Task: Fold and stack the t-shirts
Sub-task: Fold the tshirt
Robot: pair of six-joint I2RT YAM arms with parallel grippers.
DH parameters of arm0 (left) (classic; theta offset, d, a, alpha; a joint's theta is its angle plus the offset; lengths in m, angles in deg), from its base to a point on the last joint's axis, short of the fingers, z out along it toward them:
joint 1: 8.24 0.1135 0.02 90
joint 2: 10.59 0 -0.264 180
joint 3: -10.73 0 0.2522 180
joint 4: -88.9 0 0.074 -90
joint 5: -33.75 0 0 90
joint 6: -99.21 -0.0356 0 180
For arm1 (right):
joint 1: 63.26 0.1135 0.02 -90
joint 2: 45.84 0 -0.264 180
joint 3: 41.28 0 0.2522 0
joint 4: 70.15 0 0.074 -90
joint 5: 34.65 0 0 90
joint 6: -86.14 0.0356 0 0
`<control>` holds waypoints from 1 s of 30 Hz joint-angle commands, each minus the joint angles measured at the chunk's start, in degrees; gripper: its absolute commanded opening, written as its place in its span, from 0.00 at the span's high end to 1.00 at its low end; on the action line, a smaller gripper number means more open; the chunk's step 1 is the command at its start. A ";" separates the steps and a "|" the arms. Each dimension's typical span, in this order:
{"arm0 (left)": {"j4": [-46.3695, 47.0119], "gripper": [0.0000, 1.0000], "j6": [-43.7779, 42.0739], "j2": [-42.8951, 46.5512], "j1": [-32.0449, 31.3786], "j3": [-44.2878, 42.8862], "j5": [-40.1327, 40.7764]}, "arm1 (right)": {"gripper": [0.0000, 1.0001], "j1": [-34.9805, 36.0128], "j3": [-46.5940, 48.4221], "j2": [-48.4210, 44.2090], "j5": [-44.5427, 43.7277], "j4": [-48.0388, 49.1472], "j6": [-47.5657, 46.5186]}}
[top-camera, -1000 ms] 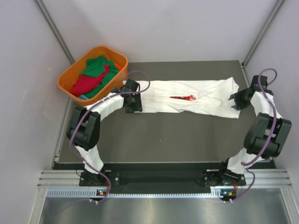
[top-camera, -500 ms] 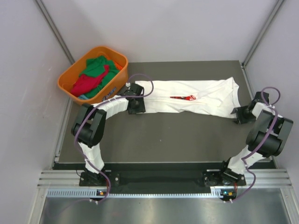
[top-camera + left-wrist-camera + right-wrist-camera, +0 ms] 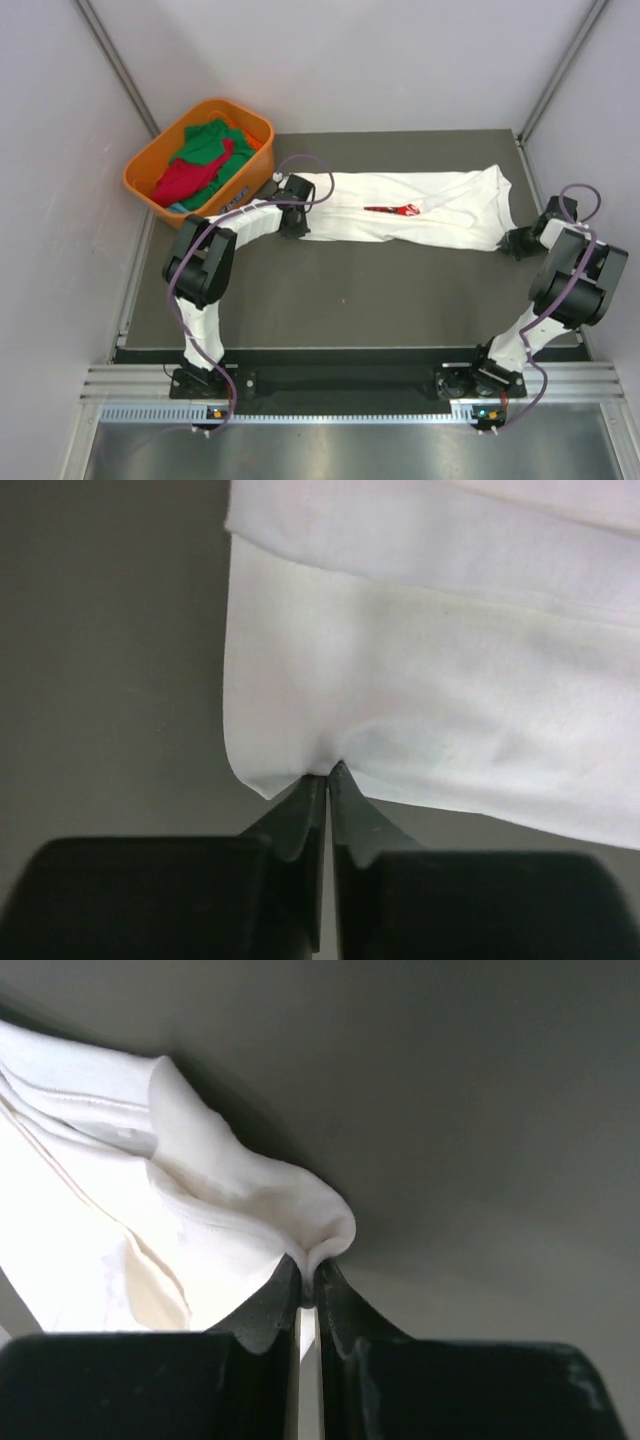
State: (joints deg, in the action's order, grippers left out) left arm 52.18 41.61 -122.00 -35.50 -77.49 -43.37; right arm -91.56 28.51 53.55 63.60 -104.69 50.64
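White t-shirt (image 3: 400, 212): long band on worktop (image 3: 350, 290). Left hand (image 3: 328, 778) and right hand (image 3: 308, 1278) each pinched tight on its near edge. Still to do: further folds, green t-shirt (image 3: 208, 140) and red t-shirt (image 3: 183, 182) in orange basket (image 3: 140, 170), stacking.

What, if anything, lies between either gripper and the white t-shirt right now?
Nothing visible. The left gripper and right gripper are each shut on a near corner of the white t-shirt, one at either end.
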 commanded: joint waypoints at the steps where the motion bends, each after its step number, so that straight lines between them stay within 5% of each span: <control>1: -2.95 0.99 -1.20 -1.26 -0.59 -2.36 3.19 | 1.00 -2.11 0.83 0.81 -4.47 -1.27 -2.99; 21: -10.61 1.00 4.42 13.41 -5.25 13.01 4.87 | 1.00 -8.09 -4.52 -8.60 -6.84 -10.95 -16.18; 23: -10.96 1.00 4.77 15.16 -5.25 14.42 4.43 | 0.88 -8.36 -4.79 -10.62 -7.63 -11.74 -16.88; 27: -14.65 0.62 5.13 17.37 -5.60 12.32 4.25 | 0.67 -8.53 -3.21 -13.61 -9.29 -14.55 -18.20; 30: -15.89 0.52 4.08 20.27 -5.60 8.90 2.77 | 0.60 -8.36 -1.54 -16.07 -8.34 -15.35 -18.90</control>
State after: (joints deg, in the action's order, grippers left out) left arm 39.35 46.16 -106.46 -41.17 -64.46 -41.18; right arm -99.51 23.94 41.35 56.91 -118.39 33.65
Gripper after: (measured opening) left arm 0.466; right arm 0.389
